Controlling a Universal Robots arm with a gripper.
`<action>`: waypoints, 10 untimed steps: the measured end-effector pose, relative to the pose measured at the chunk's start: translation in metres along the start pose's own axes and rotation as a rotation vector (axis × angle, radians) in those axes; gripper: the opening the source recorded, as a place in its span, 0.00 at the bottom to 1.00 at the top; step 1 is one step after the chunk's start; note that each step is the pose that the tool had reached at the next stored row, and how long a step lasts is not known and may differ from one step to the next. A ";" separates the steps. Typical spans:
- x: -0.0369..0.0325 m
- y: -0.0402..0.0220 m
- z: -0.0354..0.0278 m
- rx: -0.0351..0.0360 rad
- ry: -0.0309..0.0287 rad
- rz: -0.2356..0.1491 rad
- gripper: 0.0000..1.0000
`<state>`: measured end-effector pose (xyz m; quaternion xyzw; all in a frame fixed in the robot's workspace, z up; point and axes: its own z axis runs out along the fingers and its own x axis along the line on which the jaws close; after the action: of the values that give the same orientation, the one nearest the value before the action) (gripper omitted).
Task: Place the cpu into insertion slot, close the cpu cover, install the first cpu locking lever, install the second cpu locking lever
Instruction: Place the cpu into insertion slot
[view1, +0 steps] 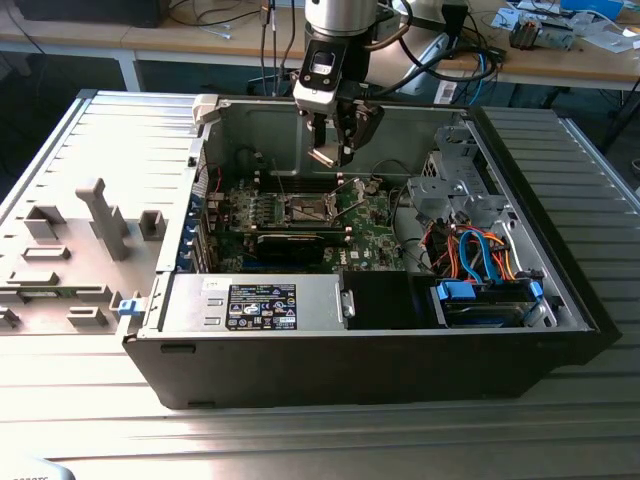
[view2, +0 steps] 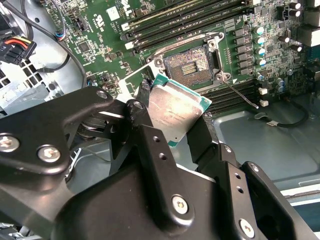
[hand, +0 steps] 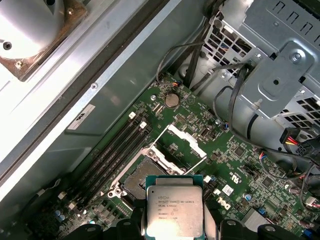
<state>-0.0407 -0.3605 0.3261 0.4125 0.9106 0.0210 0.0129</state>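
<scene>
First step, I'd say: the jaws pinch the cpu (hand: 174, 212) by its edges, above the open insertion slot (hand: 141, 178); seating needs it level and square.

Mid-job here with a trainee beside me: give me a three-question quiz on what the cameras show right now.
1. True or false: the cpu already sits in the slot.
2. The gripper is: A) shut on the cpu, B) open above the cpu, C) pressing on the cover.
3. Fill in: the cover stands ___ (open or shut).
Key: 1 false, the slot is empty; 2 A; 3 open.
</scene>
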 end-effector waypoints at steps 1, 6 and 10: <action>0.0000 0.0000 0.0003 0.0001 -0.0003 0.004 0.54; 0.0000 -0.0001 0.0013 -0.0003 -0.0003 0.014 0.54; 0.0000 -0.0001 0.0013 -0.0003 -0.0004 0.015 0.54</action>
<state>-0.0407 -0.3605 0.3247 0.4194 0.9074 0.0212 0.0130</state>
